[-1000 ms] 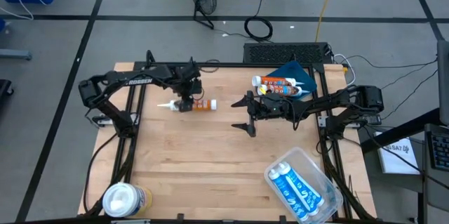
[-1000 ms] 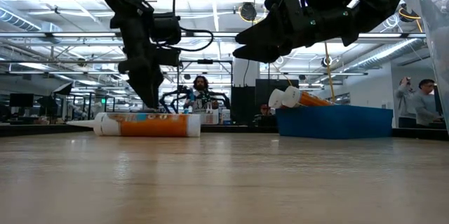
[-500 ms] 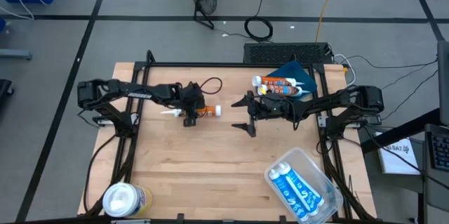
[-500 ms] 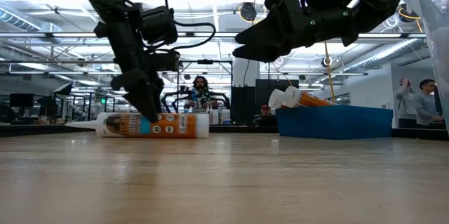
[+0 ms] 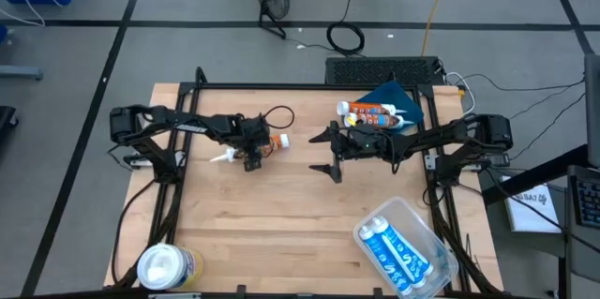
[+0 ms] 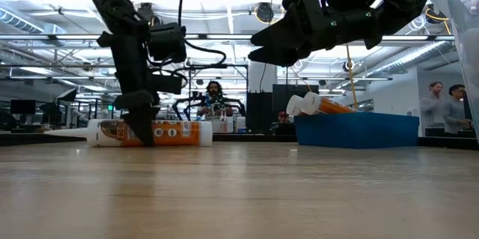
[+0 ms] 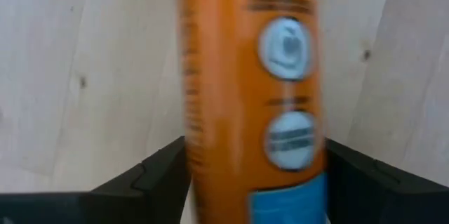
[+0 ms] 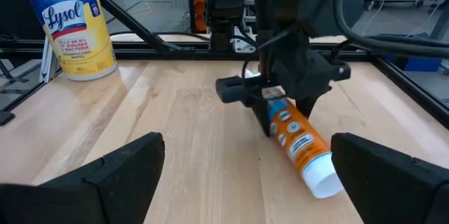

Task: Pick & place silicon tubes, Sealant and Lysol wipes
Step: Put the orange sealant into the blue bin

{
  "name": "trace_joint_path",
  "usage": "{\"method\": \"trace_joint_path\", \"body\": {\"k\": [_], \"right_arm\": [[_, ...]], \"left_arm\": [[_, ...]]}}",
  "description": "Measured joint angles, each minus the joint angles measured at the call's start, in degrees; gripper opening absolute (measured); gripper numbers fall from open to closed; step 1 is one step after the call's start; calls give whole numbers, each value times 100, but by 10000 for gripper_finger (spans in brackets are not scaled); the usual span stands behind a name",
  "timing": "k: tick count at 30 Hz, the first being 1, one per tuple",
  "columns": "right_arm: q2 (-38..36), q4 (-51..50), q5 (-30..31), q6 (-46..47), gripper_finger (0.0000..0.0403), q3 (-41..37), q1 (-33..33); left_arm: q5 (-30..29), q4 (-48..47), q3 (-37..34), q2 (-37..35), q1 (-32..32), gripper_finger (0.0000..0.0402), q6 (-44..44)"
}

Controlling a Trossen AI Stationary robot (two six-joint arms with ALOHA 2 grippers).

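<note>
Left tool [image 5: 251,156] is down on the orange sealant tube [image 5: 265,144], which lies flat on the worktop [image 5: 281,215], nozzle toward the left arm's side. The left wrist view shows the tube body running between the two dark fingers [image 7: 158,175], one on each side, apparently touching it. I read that as straddling the tube's middle, not yet closed on it; a mid-body grab keeps it level when lifted. The low view shows the tube on the wood, not lifted.

Left arm reaches in low from the worktop's left edge, wrist bent so the tool points straight down.

Right tool [image 5: 336,170] hangs spread wide and empty above mid-worktop, just beside the blue bin [image 5: 410,104]. It looks parked as the waiting arm. That arm stretches nearly level from the right edge.

The blue bin at the far right corner already holds two tubes [image 5: 372,110], so it's likely the drop target. The clear tub [image 5: 405,247] at the near right edge holds blue-and-white tubes [image 5: 394,250].

Lysol wipes [image 5: 169,266] stand upright at the near left corner, well apart from both tools and untouched.

Next call: close, lift and hand the tube over to the right tool.
</note>
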Motion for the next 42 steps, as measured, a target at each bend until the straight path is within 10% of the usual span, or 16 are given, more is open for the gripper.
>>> {"method": "trace_joint_path", "body": {"k": [20,42], "right_arm": [[0,0,96,146,381,0,-2],[419,-1462,919,-971,381,1250,116]], "left_arm": [[-1155,316,-21,-364,-450,206,819],[-2306,-2496,2569,371,-1618,206,536]]}}
